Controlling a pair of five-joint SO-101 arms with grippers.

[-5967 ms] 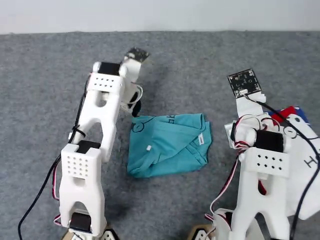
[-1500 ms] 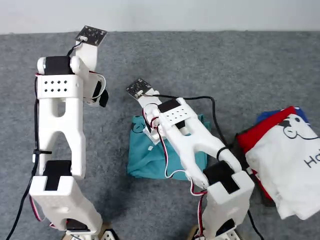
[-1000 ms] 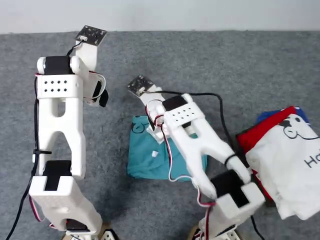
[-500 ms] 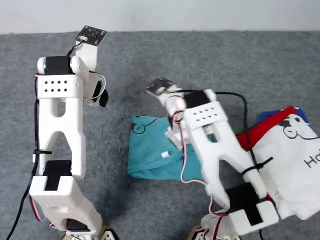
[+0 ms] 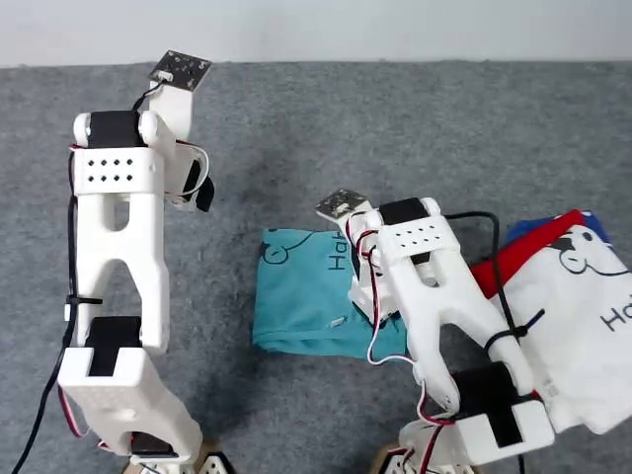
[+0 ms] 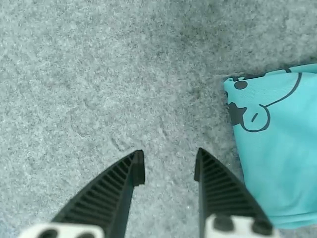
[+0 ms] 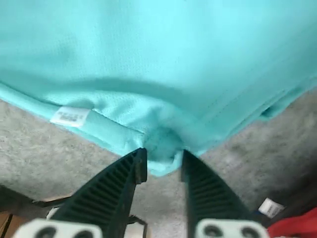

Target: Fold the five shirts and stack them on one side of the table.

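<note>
My right pincer (image 7: 162,161) is letting go of a fold at the edge of the teal shirt (image 5: 301,296), which lies folded mid-worktop (image 5: 444,128). My left pincer (image 6: 168,168) hangs released over grey cloth just beside that shirt's printed corner. A white shirt (image 5: 563,336) tops the pile (image 5: 513,259) at the right side.

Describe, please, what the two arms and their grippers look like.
Both the left arm and the right arm are white moulded shells with dot-grid perforated plates, black servo blocks at the joints, and thin red, white and black cables. Each wrist carries a small dark camera board. The left gripper and right gripper have black, ribbed, tapering fingers on white bases.
</note>
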